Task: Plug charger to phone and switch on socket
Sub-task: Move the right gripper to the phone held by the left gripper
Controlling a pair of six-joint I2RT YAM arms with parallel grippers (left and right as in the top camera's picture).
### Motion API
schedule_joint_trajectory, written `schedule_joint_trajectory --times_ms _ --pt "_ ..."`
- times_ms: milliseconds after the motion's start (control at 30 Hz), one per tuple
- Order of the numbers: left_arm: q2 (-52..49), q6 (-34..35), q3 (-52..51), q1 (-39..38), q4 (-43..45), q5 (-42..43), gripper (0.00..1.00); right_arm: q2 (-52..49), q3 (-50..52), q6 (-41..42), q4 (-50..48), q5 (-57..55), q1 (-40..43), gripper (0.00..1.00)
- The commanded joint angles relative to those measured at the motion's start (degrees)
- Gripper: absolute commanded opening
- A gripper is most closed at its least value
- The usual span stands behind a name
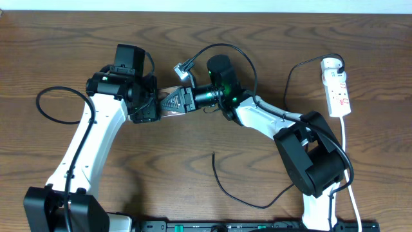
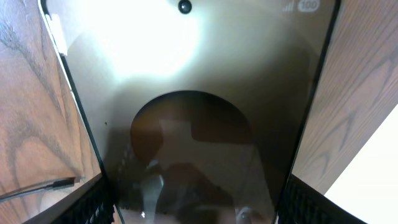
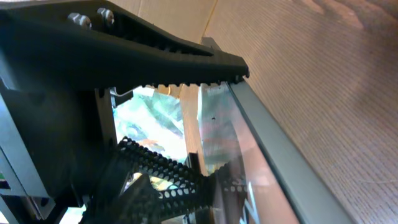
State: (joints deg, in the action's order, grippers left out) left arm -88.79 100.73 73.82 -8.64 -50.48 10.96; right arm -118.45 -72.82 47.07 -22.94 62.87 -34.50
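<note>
Gripping the phone (image 2: 199, 93) across its width, the left gripper (image 1: 153, 106) could lose it if the right gripper (image 1: 170, 102), straddling its end, clamped or not I cannot tell, squeezes off-centre.

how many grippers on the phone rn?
2. Left gripper clamps the phone across its width; right gripper comes from the other side, jaws straddling its edge, contact unclear.

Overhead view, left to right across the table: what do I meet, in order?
Left gripper → phone, between the two sets of fingers → right gripper → socket near the right edge. The charger loops across too much of the right half to place.
</note>
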Motion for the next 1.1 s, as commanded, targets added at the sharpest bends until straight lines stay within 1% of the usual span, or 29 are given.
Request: schedule_joint_trajectory --times_ms 0,100,267,467,700,800,967,1000,1033,1067 --pt "-0.07 0.96 0.2 0.04 0.22 2.56 0.07 0.09 -0.9 -0.87 -0.07 -0.17 -0.48 0.44" --pt "-0.07 0.94 0.2 0.04 0.2 2.54 0.07 0.11 -0.9 -0.85 -0.07 -0.15 -0.48 0.41" --pt "-0.07 0.9 0.2 0.04 0.2 2.54 0.07 0.09 -0.9 -0.85 -0.07 -0.17 -0.48 0.31" --pt "-0.07 0.74 0.2 0.04 0.2 2.51 0.07 0.11 -0.9 -0.85 -0.07 -0.17 -0.48 0.26" --pt "-0.07 0.68 0.2 0.04 0.17 2.54 0.07 0.11 -0.9 -0.79 -0.07 -0.17 -0.48 0.12" --pt "-0.07 0.61 0.2 0.04 0.17 2.54 0.07 0.09 -0.9 1.16 -0.07 -0.85 -0.46 0.01" --pt "-0.07 0.46 0.2 0.04 0.09 2.54 0.07 0.11 -0.9 1.84 -0.2 -1.03 -0.48 0.01" --pt "-0.07 0.46 0.2 0.04 -0.04 2.51 0.09 0.11 -0.9 2.25 -0.24 -1.03 -0.46 0.01" --pt "-0.07 0.04 0.2 0.04 -0.02 2.54 0.17 0.11 -0.9 2.25 -0.26 -1.03 -0.39 0.01" --pt "-0.07 -0.39 0.2 0.04 -0.02 2.51 0.34 0.11 -0.9 2.23 -0.35 -1.03 -0.26 0.01"
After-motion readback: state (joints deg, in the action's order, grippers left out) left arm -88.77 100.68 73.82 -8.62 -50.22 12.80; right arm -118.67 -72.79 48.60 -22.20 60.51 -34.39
